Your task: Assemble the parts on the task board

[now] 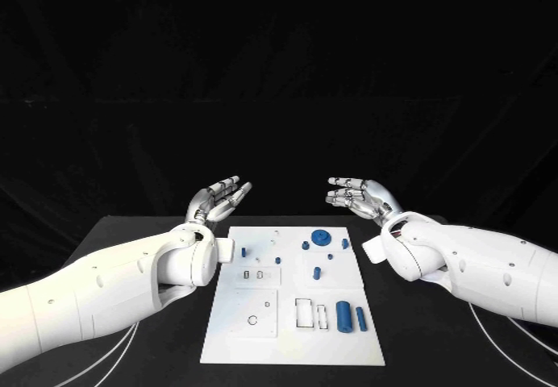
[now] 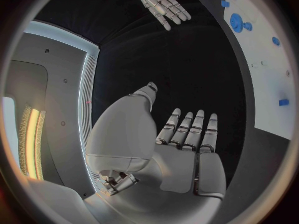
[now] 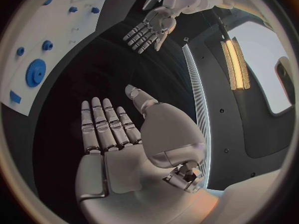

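While both arms are hanging raised above the far end of the table (image 1: 139, 234), no part is being held. The left hand (image 1: 218, 199) is sitting up and beyond the far-left corner of the task board (image 1: 291, 343), palm facing inward, fingers apart and holding nothing; the left wrist view is showing its fingers (image 2: 190, 132) laid out straight and empty. The board is lying between the two arms, nearer to the robot than either hand. On its far half a blue gear (image 1: 320, 237) and several small blue pegs (image 1: 316, 272) are sitting; on its near-right part a large blue cylinder (image 1: 344, 315) is lying beside a thinner blue pin (image 1: 362, 318), both with long axes running near to far. The right hand (image 1: 363, 196) is likewise spread and empty, beyond the far-right corner. In my judgement the right hand is standing nearer the gear and cylinder, and must be coming down and back toward the robot to reach them.
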`<state>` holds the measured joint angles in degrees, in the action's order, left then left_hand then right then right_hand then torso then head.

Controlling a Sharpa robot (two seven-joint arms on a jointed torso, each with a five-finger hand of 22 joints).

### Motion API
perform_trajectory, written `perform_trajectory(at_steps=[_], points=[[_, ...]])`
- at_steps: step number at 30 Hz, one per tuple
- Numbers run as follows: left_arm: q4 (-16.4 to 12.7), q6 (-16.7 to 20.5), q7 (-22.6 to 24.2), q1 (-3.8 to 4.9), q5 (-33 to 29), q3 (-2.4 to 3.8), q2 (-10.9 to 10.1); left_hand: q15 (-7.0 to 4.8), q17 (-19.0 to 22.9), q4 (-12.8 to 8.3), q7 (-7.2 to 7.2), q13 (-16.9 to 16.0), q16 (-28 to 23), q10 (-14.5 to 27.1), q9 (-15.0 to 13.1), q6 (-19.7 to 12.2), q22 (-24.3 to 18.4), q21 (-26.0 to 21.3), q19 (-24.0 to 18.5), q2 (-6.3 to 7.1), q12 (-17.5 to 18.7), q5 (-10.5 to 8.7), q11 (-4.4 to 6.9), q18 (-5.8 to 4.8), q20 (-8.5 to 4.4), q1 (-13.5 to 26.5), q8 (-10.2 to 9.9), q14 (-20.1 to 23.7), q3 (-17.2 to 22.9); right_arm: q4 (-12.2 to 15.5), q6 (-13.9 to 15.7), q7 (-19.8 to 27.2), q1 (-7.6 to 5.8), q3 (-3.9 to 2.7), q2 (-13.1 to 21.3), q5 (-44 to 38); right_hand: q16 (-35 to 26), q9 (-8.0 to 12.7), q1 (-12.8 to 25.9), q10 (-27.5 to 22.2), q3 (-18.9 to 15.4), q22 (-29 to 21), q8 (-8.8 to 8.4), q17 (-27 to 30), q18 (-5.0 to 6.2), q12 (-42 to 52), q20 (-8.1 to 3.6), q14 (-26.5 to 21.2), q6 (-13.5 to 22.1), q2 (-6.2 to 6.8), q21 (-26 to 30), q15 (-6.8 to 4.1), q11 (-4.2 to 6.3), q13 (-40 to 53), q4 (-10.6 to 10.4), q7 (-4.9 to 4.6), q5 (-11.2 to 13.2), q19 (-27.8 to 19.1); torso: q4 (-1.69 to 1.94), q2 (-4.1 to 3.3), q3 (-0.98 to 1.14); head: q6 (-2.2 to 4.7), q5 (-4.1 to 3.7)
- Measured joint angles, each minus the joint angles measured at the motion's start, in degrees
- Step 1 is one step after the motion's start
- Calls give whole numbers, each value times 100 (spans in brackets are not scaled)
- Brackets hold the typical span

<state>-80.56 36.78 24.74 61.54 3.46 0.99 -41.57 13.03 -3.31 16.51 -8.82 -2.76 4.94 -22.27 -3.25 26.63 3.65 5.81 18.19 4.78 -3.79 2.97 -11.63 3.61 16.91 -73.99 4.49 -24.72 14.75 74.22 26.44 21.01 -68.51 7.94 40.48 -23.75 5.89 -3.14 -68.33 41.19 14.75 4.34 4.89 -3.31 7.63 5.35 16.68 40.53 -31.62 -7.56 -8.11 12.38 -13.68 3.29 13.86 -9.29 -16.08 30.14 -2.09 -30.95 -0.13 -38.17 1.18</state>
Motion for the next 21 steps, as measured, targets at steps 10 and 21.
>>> perform_trajectory(at_steps=[10,21], points=[[-549,-261,6,23,201,17,-521,-393,-352,-126,-353,-176,724,-2871,-195,2295,434,1088,2494,-63,-588,0,64,576,-45,-358,500,-2804,-126,-48,54,-112,-200,-2,45,-1423,133,-56,-240,1497,366,95,151,-68,211,34,-136,1619,-1771,233,-409,-355,288,17,189,-291,0,1293,-30,-125,-6,-7,-21],[-1286,-742,-143,128,776,96,-937,-669,-648,-205,-328,-169,988,-3434,-112,2509,538,1453,3231,-93,-586,0,242,626,-270,-449,433,-3787,-205,-128,-492,-973,-603,7,25,-3960,504,-109,76,2544,234,217,151,-499,212,-51,-579,3261,-2686,1004,-884,-849,692,72,49,-61,-833,2666,9,-453,-13,42,-62]])
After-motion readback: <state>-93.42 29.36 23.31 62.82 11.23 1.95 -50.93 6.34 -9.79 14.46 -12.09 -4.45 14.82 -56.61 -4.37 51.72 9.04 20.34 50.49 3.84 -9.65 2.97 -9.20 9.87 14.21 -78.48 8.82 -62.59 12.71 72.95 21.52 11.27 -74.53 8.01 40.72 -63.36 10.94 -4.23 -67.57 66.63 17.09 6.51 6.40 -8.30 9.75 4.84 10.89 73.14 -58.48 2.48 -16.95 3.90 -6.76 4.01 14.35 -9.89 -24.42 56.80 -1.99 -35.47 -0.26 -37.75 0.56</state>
